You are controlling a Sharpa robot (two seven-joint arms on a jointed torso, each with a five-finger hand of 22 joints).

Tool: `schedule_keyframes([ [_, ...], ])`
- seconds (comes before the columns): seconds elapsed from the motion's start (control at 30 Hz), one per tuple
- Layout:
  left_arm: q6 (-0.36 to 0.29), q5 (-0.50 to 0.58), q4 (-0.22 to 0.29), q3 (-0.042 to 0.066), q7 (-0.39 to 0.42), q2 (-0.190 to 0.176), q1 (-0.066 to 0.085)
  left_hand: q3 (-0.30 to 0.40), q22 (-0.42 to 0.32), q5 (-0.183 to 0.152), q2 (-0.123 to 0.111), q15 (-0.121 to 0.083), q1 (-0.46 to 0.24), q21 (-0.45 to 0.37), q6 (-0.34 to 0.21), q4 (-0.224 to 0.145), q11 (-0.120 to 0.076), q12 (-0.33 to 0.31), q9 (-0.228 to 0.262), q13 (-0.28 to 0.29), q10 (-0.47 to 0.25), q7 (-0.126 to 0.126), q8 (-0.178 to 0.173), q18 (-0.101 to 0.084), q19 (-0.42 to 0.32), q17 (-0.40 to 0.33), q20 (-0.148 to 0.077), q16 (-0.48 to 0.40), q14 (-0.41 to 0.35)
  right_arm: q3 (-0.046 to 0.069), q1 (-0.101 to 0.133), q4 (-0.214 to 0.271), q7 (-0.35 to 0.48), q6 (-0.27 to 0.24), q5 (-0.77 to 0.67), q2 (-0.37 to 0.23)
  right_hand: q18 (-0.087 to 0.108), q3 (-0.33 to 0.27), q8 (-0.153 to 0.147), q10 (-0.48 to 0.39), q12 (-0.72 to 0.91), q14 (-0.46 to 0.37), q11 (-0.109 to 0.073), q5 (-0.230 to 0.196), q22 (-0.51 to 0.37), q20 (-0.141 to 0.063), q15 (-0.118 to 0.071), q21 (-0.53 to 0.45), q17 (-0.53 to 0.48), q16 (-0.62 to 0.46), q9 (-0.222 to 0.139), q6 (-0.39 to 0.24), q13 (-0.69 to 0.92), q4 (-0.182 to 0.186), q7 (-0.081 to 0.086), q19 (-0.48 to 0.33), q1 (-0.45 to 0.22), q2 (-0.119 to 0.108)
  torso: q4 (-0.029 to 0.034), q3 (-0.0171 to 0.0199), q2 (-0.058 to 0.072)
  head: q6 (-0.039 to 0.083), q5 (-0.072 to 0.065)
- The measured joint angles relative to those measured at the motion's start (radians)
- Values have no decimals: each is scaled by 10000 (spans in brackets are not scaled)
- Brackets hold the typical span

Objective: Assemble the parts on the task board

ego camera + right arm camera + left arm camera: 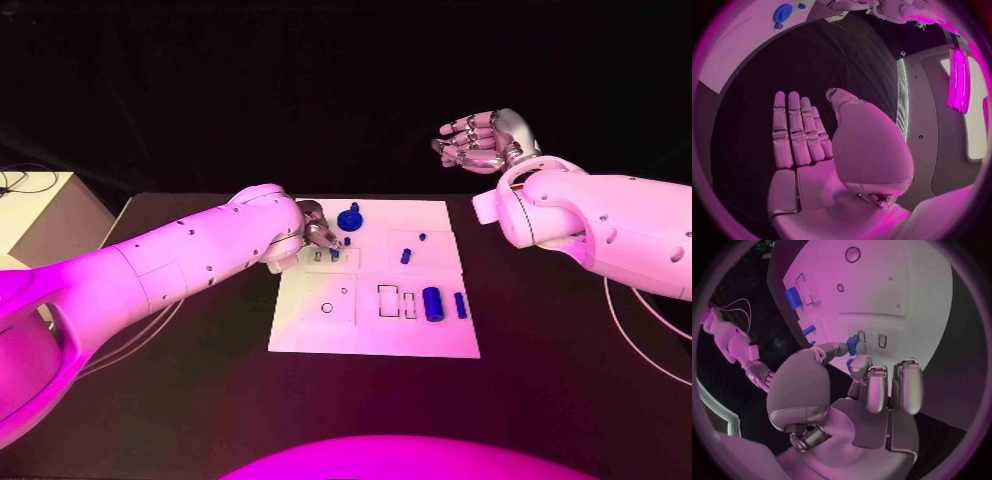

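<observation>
The white task board (375, 335) lies in the middle of the table. My left hand (316, 229) hovers over its far left corner. In the left wrist view it pinches a small blue part (852, 344) between thumb and a finger, just above two small slots (882, 341). A round blue knob (351, 218) stands beside that hand. Small blue pegs (407, 256), a thick blue cylinder (433, 303) and a thin blue pin (460, 305) lie on the board's right half. My right hand (483, 141) is raised beyond the board's far right corner, fingers apart and holding nothing (798, 132).
A pale box (43, 215) stands at the table's far left. White cables (649, 320) hang beside my right arm. Empty recesses (388, 300) and round holes (327, 307) mark the board's near half. Bare black table (548, 380) surrounds the board.
</observation>
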Motion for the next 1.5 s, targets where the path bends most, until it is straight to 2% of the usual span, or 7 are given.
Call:
schedule_keyframes([
  [0.1,-35,-56,-5,-3,-9,31,-36,0,0,0,1,0,0,0,0,0,-18,0,2,0,21,0,0,0,0,0,0,0,0,0,0,0,-1,0,1,0,0,0,0,0,0,0,0,0,0,0,0,0,0,0,0,0,1,0,0,0,0,0,-5,-1,4,1,1],
  [0.2,-76,-128,-22,-3,-17,60,-75,0,-1,-1,1,0,1,0,2,0,-32,0,285,-1,39,-2,0,1,0,0,0,0,0,0,0,0,-2,0,1,0,1,0,0,1,0,0,1,0,0,0,0,0,0,0,1,0,1,0,0,0,0,0,-8,-6,8,1,11],
  [0.33,-116,-220,-33,-7,-24,71,-115,0,-1,-2,2,0,2,-1,34,0,-31,0,287,-1,40,-31,-1,1,0,0,0,0,0,0,-1,0,-3,0,2,0,0,0,0,9,0,0,9,0,1,0,0,0,-8,0,1,0,1,0,-1,0,0,0,-9,-7,11,-12,16],
  [0.6,-132,-380,-26,-7,-40,61,-131,-1,-2,-5,16,1,16,-1,35,-1,-31,-1,553,-22,40,-32,-7,1,-1,0,1,0,0,0,-1,1,-3,0,3,-2,0,0,0,10,0,0,10,0,1,0,0,0,-8,0,1,-1,2,0,-2,0,0,0,-7,-8,12,-41,11],
  [1.5,-63,-701,62,-9,-47,-8,-137,-1,-3,28,41,2,42,-3,36,-1,-28,-2,569,-67,39,-32,5,2,-2,0,1,0,-1,0,-24,-33,-1,4,7,11,0,28,0,16,0,0,16,39,-47,0,0,0,-42,-50,-8,-2,3,29,-6,0,0,0,-6,-6,5,-109,7],
])
